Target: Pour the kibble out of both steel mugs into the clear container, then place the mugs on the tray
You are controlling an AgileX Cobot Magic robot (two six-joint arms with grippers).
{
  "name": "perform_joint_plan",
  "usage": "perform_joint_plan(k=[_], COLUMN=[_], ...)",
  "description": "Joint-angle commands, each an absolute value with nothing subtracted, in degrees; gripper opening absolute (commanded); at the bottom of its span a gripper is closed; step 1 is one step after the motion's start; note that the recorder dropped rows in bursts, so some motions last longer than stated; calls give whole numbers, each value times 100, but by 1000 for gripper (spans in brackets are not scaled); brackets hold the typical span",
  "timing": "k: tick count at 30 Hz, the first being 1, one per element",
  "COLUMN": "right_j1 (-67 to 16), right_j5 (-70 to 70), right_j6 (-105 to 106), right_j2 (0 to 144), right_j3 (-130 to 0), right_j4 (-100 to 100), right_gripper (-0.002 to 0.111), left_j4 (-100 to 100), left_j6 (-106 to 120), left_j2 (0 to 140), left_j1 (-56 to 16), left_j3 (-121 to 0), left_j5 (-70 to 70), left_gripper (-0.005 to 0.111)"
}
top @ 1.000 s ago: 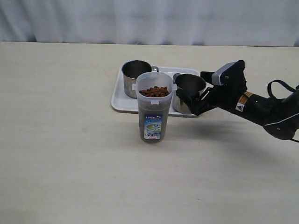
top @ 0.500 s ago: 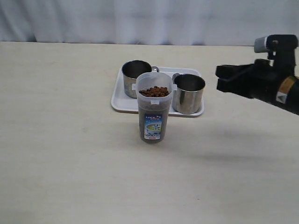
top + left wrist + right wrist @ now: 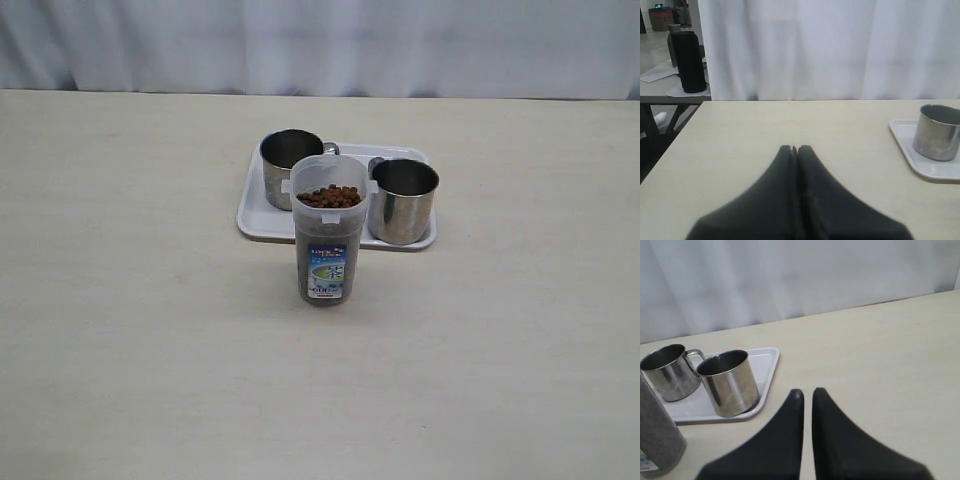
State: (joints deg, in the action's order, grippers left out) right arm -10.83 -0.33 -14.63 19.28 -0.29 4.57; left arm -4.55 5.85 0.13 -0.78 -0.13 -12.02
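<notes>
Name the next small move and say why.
Probably none beyond parking both arms, since the task looks done. The left steel mug and right steel mug stand upright on the tray. The kibble fills the clear container almost to its rim. The left claw and right claw are shut, empty and apart from everything.

white tray (image 3: pixel 256 218) lies flat, holding two shiny steel mugs, both upright and empty: back mug (image 3: pixel 283 172) at its ten o'clock, front mug (image 3: pixel 403 203) at its four o'clock. clear container (image 3: pixel 327 250) stands upright just off the tray's six o'clock edge, brown kibble (image 3: pixel 329 196) heaped nearly to its rim.
</notes>
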Motion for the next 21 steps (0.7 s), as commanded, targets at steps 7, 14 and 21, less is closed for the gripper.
perform_joint_plan(k=[7,14,21], right_j1=[-1067,-1067,-1067], right_j5=[597,585,895], right_j6=[-1441,-1441,-1412], right_j2=[820,819,819], right_j3=[0,0,0], right_j4=[192,192,686], right_gripper=[5,5,5], left_j4=[-467,-467,-467], left_j6=[600,600,600], left_j2=[0,0,0], left_j1=[-113,-113,-113], left_j3=[0,0,0], left_j5=[-1125,-1125,-1125], left_gripper=[0,0,0])
